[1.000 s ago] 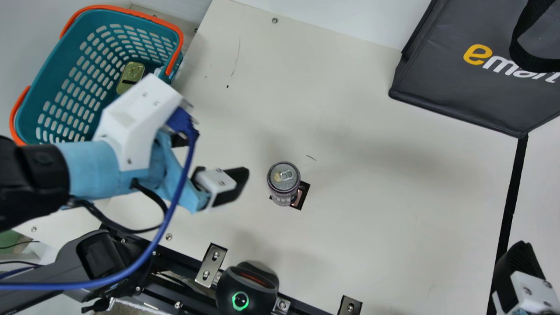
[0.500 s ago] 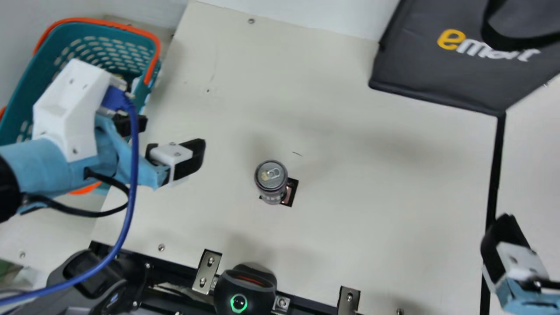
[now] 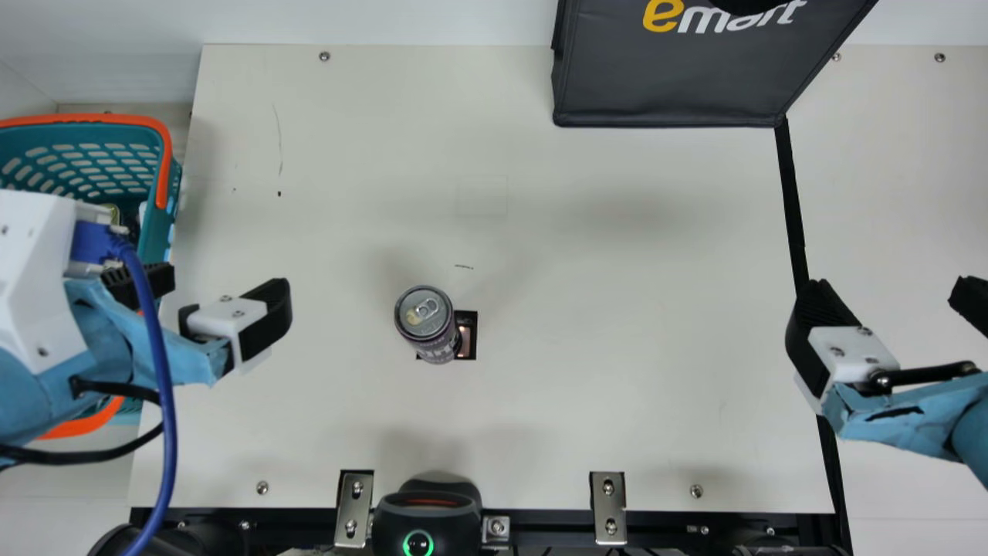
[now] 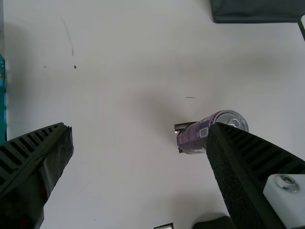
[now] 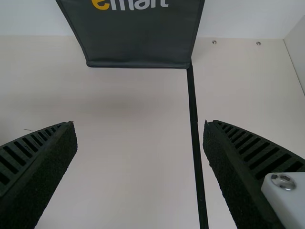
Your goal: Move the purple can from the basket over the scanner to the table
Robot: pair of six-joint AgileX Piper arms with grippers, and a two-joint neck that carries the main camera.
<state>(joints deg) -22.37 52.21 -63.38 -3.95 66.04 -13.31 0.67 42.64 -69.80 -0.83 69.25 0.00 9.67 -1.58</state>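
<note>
The purple can [image 3: 427, 324] stands upright on the table, partly over a small dark-framed window, the scanner's glass [image 3: 465, 340]. Left of the can, my left gripper [image 3: 212, 289] is open beside the basket [image 3: 160, 147]. In the left wrist view the can [image 4: 193, 137] is partly covered by one finger of my left gripper [image 4: 140, 126], whose fingers are wide apart. My right gripper [image 3: 888, 297] stands open over the right side of the table; in the right wrist view nothing is between the fingers of my right gripper [image 5: 138, 121].
A dark bag [image 3: 664, 85] stands at the table's back edge. A black device with a green-lit ring [image 3: 427, 513] sits at the front edge, between metal brackets [image 3: 354, 510]. A black strip [image 3: 790, 201] runs down the table's right part.
The camera on the neck has turned, shifting the whole picture. Relative to the can, my left gripper has moved a little away. The can stays standing on the same spot.
</note>
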